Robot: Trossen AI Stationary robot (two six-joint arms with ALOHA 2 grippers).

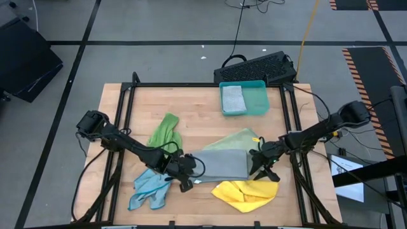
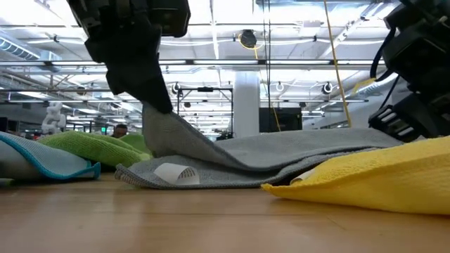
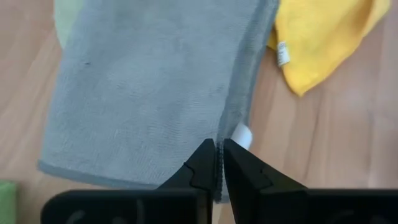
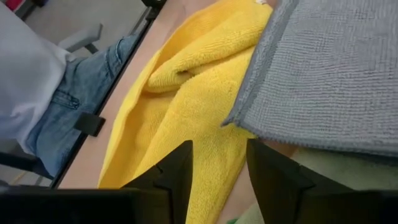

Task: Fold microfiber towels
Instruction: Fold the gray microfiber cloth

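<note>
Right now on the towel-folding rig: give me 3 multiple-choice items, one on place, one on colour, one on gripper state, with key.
1. Where does the yellow towel lie?
A. in the teal tray
B. at the table's near edge, beside the grey towel
C. under the left arm's base

2. What colour is the towel that the left gripper pinches?
A. grey
B. light blue
C. bright green

3. How do the right gripper's jaws stand?
A. shut on the yellow towel
B. shut on the tray rim
C. apart, holding nothing

Key: 1 B, the high view shows it just below the grey towel. 2 A, the left wrist view shows its jaws shut on the grey hem. 3 C, the right wrist view shows a clear gap.
</note>
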